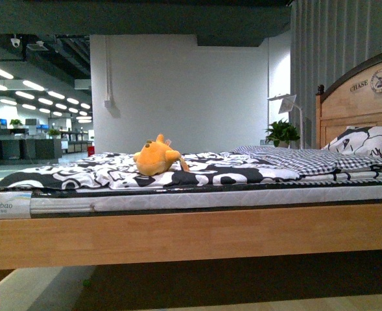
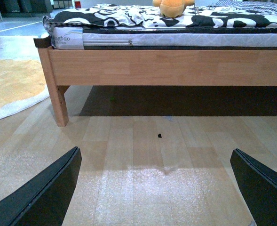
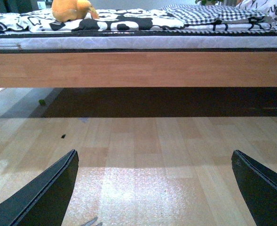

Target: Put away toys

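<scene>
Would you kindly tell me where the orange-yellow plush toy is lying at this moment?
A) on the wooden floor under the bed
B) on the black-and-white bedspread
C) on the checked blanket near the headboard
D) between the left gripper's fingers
B: the plush toy lies on the black-and-white bedspread, apart from the checked blanket, while the left gripper and right gripper are open and hold nothing.

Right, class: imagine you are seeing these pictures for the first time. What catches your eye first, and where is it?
The orange plush toy stands out first, lying on the black-and-white bedding a little left of the middle of the front view. Next comes the wooden headboard at the far right, with a small clock set in it.
</scene>
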{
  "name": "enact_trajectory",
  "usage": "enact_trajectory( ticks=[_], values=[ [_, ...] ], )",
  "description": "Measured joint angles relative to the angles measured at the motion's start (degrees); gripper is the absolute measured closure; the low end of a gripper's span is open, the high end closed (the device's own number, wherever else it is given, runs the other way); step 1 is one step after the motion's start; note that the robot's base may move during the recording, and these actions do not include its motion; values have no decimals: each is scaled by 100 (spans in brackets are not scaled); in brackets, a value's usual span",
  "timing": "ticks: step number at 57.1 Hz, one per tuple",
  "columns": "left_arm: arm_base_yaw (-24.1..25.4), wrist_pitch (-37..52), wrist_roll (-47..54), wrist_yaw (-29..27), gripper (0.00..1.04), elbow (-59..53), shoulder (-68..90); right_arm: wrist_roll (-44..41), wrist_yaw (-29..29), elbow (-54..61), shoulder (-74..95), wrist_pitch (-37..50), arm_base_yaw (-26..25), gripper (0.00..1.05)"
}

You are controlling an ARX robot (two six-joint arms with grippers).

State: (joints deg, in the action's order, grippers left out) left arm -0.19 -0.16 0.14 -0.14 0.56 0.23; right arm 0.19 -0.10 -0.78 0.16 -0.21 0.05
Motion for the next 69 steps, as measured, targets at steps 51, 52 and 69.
enact_trajectory(
  ticks=[51, 52, 69],
  values=[
    [0, 0, 0, 0, 6, 0, 0, 0, 2, 0, -2, 0, 0, 6],
    [0, 0, 0, 0, 6, 0, 0, 0, 2, 0, -2, 0, 0, 6],
    [0, 0, 2, 0, 6, 0, 0, 0, 2, 0, 0, 0, 0, 6]
  ],
)
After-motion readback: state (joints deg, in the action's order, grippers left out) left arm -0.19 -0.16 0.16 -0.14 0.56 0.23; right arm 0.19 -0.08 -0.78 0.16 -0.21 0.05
